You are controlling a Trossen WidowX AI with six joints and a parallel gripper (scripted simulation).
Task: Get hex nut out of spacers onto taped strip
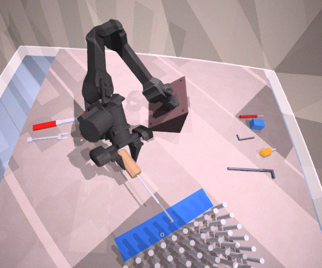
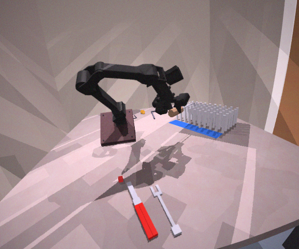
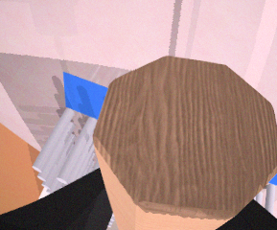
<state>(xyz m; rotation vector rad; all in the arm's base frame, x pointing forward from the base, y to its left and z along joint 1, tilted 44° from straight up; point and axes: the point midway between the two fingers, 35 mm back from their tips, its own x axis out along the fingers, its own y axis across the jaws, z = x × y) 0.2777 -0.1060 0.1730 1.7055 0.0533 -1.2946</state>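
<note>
The top view's lower edge cuts off the spacer field (image 1: 199,255).

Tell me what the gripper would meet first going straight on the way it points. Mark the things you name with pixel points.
Angled down and forward, the gripper (image 1: 129,165) (image 2: 172,108) (image 3: 168,180) would probably first bring the tip of its wood-handled tool (image 1: 131,167) (image 2: 175,111) (image 3: 186,139) against the front spacers (image 1: 184,230) (image 2: 224,123) (image 3: 55,143), though the tip's height is unclear.
</note>
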